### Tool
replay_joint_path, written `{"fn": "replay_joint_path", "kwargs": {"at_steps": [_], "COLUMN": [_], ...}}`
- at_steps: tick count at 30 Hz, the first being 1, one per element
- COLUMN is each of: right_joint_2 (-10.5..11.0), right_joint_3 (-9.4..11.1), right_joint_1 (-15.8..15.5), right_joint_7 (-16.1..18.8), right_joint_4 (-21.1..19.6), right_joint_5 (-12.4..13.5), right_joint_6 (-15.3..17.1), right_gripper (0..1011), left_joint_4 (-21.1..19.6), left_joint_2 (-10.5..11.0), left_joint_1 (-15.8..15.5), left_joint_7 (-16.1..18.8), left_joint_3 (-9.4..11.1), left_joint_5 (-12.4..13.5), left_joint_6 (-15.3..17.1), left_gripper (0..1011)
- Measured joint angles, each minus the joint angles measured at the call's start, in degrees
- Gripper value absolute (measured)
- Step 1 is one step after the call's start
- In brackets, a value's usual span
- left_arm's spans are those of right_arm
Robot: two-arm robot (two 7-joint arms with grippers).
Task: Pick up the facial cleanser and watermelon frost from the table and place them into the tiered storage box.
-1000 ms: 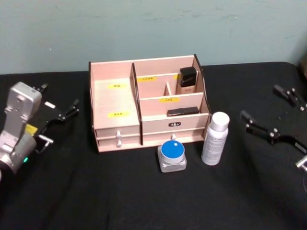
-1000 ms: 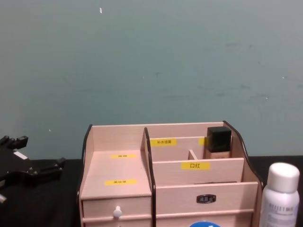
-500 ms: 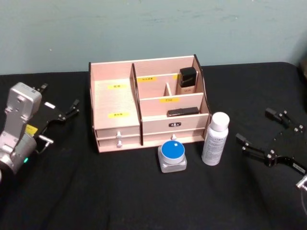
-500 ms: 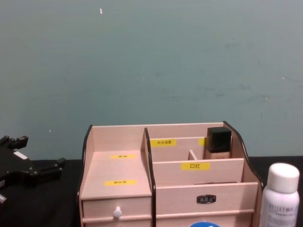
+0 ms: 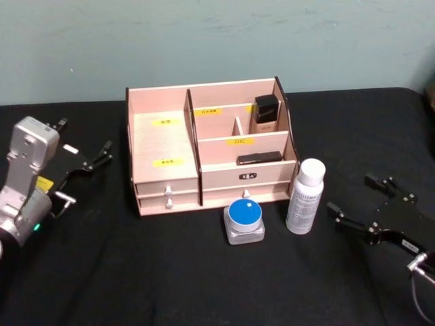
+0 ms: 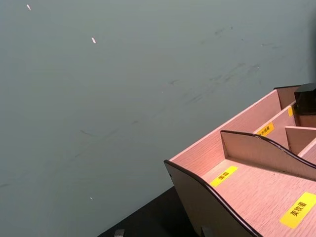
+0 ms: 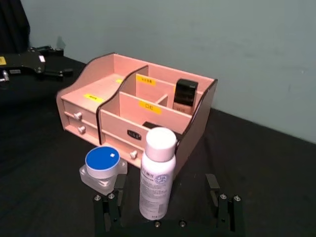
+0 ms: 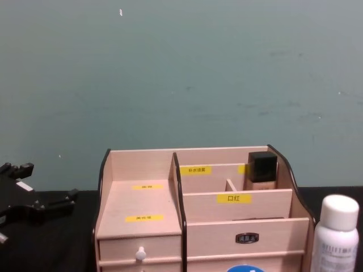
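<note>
A table draped in black cloth (image 5: 170,272) carries a pale wooden tiered storage box (image 5: 166,183), with a squat clear blue-lidded jar (image 5: 244,221) and an upright white plastic bottle (image 5: 304,197) just before it.

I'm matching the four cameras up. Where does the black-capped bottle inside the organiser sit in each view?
Head view: black-capped bottle in the tiered storage box's back right compartment.
Left wrist view: its cap, at the box's far corner.
Right wrist view: rear compartment, beyond the white bottle.
Chest view: back right compartment.
Shared landmark: the yellow label on the rear divider, beside it.
</note>
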Motion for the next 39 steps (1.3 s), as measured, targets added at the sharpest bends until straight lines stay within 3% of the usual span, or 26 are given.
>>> {"fn": "replay_joint_path", "kwargs": {"at_steps": [24,39], "right_joint_2": [-5.95,-7.83], "right_joint_3": [-3.35,-5.77], "right_joint_1": [8.31,13.05], "right_joint_7": [6.46,8.58], "right_joint_4": [9.62,13.88], "right_joint_5": [-1.75,-2.66], "right_joint_6": [-0.24,0.26], "right_gripper": [1000,1000], "left_joint_4": [0.00,0.00], "left_joint_2": [0.00,0.00], "left_joint_1": [0.00,0.00], "left_joint_7": [0.00,0.00], "left_joint_3": [0.00,0.00], "left_joint_5": [0.00,0.00], "left_joint_6": [0.00,0.00], "left_gripper": [1010,1010]}}
